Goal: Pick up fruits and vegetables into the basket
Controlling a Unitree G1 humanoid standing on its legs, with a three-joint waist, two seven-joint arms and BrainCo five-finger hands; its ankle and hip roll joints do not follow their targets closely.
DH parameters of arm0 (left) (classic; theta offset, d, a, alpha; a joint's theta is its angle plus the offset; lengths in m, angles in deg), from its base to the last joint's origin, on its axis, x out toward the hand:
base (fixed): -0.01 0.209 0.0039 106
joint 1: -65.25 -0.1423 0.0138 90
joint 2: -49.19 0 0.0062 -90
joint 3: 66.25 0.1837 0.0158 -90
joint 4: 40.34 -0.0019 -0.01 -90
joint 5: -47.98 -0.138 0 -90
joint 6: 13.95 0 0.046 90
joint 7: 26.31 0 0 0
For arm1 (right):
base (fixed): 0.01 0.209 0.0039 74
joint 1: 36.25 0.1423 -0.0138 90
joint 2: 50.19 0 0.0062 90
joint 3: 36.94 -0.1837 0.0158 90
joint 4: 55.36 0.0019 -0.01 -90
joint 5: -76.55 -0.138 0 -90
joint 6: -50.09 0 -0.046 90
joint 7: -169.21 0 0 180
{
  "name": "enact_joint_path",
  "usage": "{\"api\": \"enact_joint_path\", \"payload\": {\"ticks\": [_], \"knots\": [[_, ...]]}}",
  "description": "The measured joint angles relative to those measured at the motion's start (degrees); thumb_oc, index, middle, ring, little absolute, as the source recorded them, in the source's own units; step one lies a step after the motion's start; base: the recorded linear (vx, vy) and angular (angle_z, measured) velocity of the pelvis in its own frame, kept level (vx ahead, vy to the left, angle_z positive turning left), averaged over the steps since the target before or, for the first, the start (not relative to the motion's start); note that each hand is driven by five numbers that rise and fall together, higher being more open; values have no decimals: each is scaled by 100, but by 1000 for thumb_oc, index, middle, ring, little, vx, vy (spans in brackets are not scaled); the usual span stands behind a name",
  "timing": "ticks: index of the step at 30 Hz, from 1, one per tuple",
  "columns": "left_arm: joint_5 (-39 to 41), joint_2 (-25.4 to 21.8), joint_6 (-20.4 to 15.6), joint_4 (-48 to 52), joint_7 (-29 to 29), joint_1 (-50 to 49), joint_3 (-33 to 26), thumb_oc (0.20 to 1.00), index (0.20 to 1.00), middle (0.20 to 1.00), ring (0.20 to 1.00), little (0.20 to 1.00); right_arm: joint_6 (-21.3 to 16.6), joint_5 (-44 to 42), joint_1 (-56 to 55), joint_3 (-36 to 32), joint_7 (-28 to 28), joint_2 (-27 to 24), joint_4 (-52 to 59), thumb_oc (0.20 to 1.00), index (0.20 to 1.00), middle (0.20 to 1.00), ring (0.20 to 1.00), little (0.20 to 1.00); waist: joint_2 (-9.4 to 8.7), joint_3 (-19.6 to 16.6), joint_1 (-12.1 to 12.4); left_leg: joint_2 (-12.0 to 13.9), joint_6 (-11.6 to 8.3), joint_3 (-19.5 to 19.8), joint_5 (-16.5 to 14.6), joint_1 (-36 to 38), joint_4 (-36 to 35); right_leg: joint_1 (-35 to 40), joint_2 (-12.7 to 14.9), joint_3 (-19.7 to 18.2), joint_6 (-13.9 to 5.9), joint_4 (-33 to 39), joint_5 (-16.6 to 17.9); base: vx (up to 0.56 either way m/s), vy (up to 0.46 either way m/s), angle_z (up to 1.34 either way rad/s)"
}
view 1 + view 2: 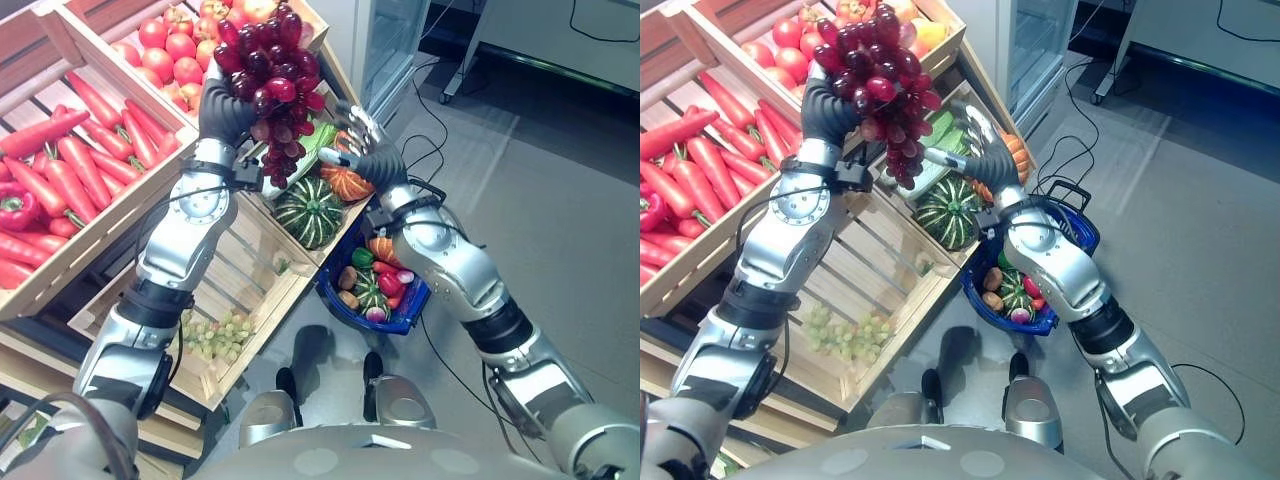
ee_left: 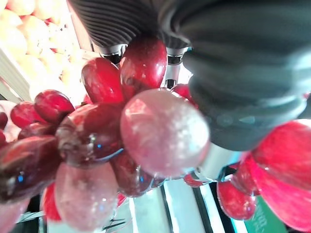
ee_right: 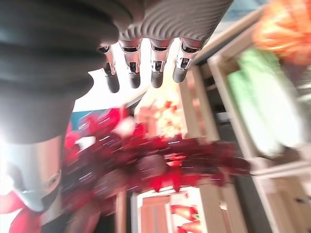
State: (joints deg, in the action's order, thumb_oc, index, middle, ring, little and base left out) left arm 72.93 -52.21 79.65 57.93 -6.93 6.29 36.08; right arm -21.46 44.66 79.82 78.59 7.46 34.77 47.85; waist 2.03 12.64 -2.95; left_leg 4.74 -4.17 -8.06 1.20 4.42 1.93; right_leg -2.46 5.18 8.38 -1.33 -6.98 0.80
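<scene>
My left hand (image 1: 225,105) has its fingers curled round the top of the red grape bunch (image 1: 270,80), held high over the crates (image 1: 245,270). My right hand (image 1: 365,150) hovers beside it, fingers straight. I should swing the bunch right and lower it slowly into the blue basket (image 1: 1080,235), clearing the crate edge and striped squash (image 1: 308,210).
</scene>
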Motion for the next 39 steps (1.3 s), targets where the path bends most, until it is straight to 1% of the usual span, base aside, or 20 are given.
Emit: {"api": "enact_joint_path", "payload": {"ticks": [2, 4, 8, 12, 17, 22, 26, 28, 33, 39], "knots": [[33, 19, -3, 1, 0, -9, -44, 200, 200, 200, 200, 200, 54, -19, -17, 7, -53, 32, -129, 1000, 1000, 1000, 1000, 1000, 11, -7, -36, -1, 0, -10, 13, 14, -23, 0, -1, -1, -3, 2, 3, -12, 6, -3], [34, 55, -25, 0, -3, -9, -54, 200, 200, 200, 200, 200, 201, -20, -14, 35, -88, 42, -345, 1000, 1000, 1000, 1000, 1000, 11, -7, -39, 2, -2, -18, 15, 31, -23, 5, -5, 1, -3, 1, 3, 0, 0, 0], [31, 67, -45, 0, -25, -8, -54, 200, 200, 200, 200, 200, 368, -16, -10, 200, 31, 200, -1013, 1000, 1000, 1000, 1000, 1000, 11, -7, -27, 2, -2, -16, 15, 102, -34, 75, -5, 4, -3, 25, 2, 0, 0, 0], [31, 68, -130, 2, -84, -8, -55, 200, 200, 200, 200, 200, 392, -12, -9, 246, 69, 257, -1068, 1000, 1000, 1000, 1000, 1000, 12, -8, -20, 3, -2, -10, 14, 103, -37, 82, -2, 6, -4, 38, 2, 0, 0, 0], [37, 75, -130, 2, -222, -8, -55, 200, 200, 200, 200, 200, 373, -13, -9, 252, 20, 384, -1069, 1000, 1000, 1000, 1000, 1000, 12, -8, -5, 2, -2, -6, 14, 102, -38, 89, -3, 11, -4, 49, 3, 0, 0, 0], [66, 219, -121, 2, -436, -8, -53, 200, 200, 200, 200, 200, 187, -28, 3, 344, -133, 419, -1068, 1000, 1000, 1000, 1000, 1000, 12, -8, 12, 3, -2, 29, 14, 105, -39, 137, -6, 33, -12, 98, 12, 6, -3, 2], [59, 221, -117, 2, -481, -8, -51, 200, 200, 200, 200, 200, -122, -197, 79, 436, -143, 438, -1060, 1000, 1000, 1000, 1000, 1000, 13, -8, 18, 3, -2, 43, 13, 134, -44, 180, -4, 42, -13, 111, 11, 7, -5, 2], [14, 221, -117, -2, -429, -8, -52, 200, 200, 200, 200, 200, -296, -249, 80, 436, -116, 437, -1004, 1000, 1000, 1000, 1000, 1000, 13, -8, 26, 3, -2, 43, 13, 134, -45, 179, -4, 41, -13, 110, 11, 0, 0, 0], [-24, 221, -112, -2, -214, -23, -52, 200, 200, 200, 200, 200, -578, -286, 78, 408, -119, 419, -513, 1000, 1000, 1000, 1000, 1000, 14, -7, 11, 4, -1, 38, 13, 132, -45, 171, -4, 37, -13, 108, 10, 0, 0, 0], [-48, 246, -49, -2, -65, -103, -53, 200, 200, 200, 200, 200, -752, -258, 78, 400, -213, 419, -114, 1000, 1000, 1000, 1000, 1000, 17, -7, 7, 5, -1, 39, 12, 129, -45, 168, -1, 36, -13, 103, 10, 0, 0, 0]]}}
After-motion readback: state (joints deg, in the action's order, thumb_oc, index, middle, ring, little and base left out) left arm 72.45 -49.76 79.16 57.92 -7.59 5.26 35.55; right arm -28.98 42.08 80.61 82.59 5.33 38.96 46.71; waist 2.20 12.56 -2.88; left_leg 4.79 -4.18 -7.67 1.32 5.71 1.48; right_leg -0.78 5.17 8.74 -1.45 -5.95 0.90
